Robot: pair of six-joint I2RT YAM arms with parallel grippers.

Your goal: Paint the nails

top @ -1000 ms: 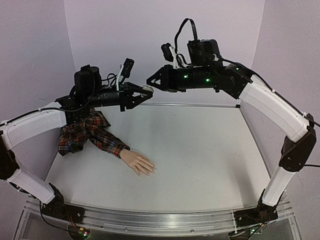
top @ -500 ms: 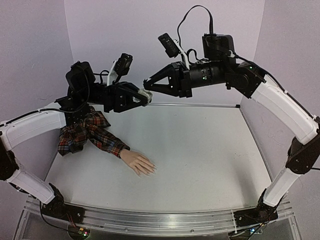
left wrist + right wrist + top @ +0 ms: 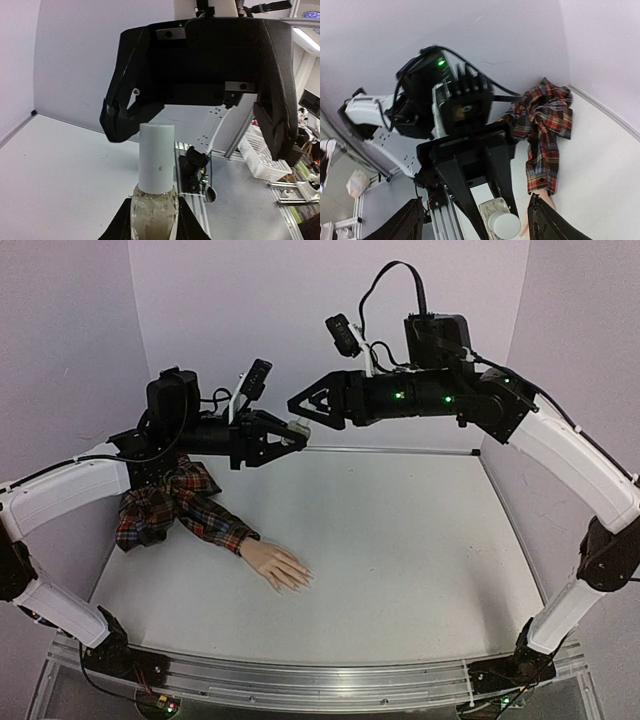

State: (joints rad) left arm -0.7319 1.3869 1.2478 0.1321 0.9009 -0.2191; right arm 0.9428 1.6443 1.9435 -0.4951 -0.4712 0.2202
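two grippers meet in the air over the far part of the table point(image 3: 400, 540). at your left, the plaid sleeve point(image 3: 165, 505) and the pale hand point(image 3: 275, 565) lie just as they did a second ago. the nails point(image 3: 300, 580) at its fingertips are well below both arms and too small to judge. the left gripper point(image 3: 283, 435) is clamped on the small white bottle point(image 3: 152, 212). half a second ago it was tilted, and now it is level again. the right gripper point(image 3: 298, 410) has its fingers spread wide around the cap point(image 3: 503, 225), not closed on it, and its arm is farther right than one second ago. it seems you are lining up to take the cap off, so painting has not begun.
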